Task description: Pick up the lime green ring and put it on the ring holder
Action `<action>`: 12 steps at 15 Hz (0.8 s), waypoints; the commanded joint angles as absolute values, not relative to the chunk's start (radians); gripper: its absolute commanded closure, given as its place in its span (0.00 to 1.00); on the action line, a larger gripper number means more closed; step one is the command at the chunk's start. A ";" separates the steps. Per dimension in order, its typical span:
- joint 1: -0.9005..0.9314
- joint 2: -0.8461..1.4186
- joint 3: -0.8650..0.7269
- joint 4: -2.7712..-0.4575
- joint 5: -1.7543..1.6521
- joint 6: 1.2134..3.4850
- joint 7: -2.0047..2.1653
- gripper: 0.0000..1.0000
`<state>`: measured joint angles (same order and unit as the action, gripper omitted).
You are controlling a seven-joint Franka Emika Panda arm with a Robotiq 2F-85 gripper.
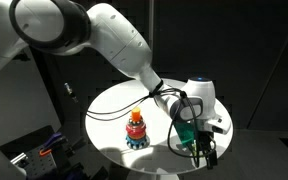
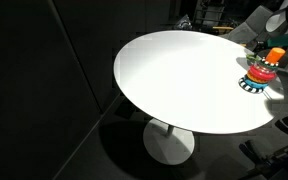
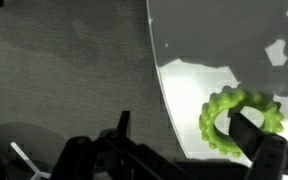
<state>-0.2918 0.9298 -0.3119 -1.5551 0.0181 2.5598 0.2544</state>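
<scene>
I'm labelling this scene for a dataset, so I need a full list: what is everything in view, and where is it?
lime green ring: one, yellow-green and knobbly, lying flat on the table close to its edge, seen in the wrist view
ring holder: one, blue base with red and orange rings and an orange-yellow top, standing upright on the table, apart from the ring
table: one, white, round, on a single pedestal
floor: grey, textured, beyond the table edge
robot arm: one, white, reaching over the table
gripper: one, black, open, low over the lime green ring at the table edge
</scene>
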 commanded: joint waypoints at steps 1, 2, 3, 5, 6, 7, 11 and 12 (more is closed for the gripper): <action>-0.297 0.949 -0.315 -1.524 0.024 2.553 0.259 0.00; -0.297 0.949 -0.315 -1.525 0.024 2.553 0.258 0.00; -0.297 0.949 -0.314 -1.527 0.024 2.553 0.257 0.00; -0.296 0.948 -0.314 -1.531 0.023 2.555 0.255 0.00; -0.296 0.949 -0.314 -1.533 0.023 2.556 0.255 0.00; -0.295 0.949 -0.314 -1.533 0.022 2.554 0.255 0.00; -0.295 0.941 -0.312 -1.541 0.022 2.548 0.248 0.00; -0.295 0.938 -0.311 -1.545 0.022 2.550 0.246 0.00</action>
<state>-0.2917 0.9388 -0.3119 -1.5550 0.0181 2.5597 0.2541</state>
